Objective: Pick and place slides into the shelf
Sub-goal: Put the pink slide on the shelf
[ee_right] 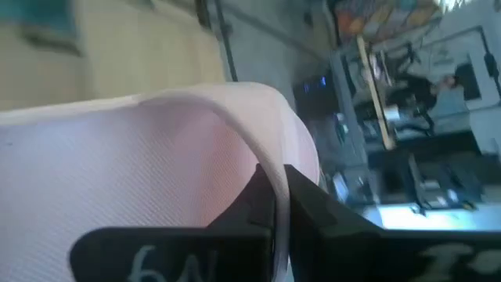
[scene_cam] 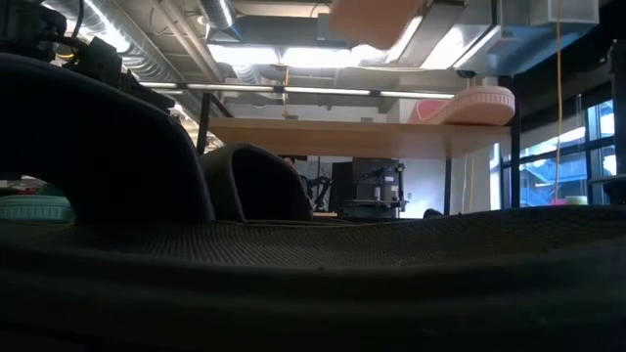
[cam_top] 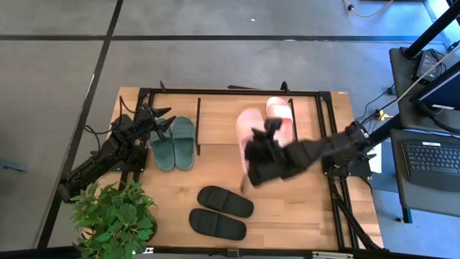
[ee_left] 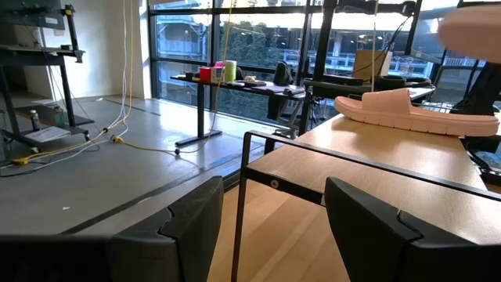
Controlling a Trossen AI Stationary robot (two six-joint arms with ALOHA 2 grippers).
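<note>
At centre frame of the high view, the right gripper fingers clench the strap of a light, flexible pink slide over the shelf; the left gripper fingers rest released.

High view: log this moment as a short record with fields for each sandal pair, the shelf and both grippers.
pink slides: one resting in the shelf, the other held by its strap
green slides: side by side in the shelf's left bay
black slides: on the table in front of the shelf
shelf: black tube frame at the table's back
right gripper: shut on the pink slide
left gripper: open, beside the green slides
</note>
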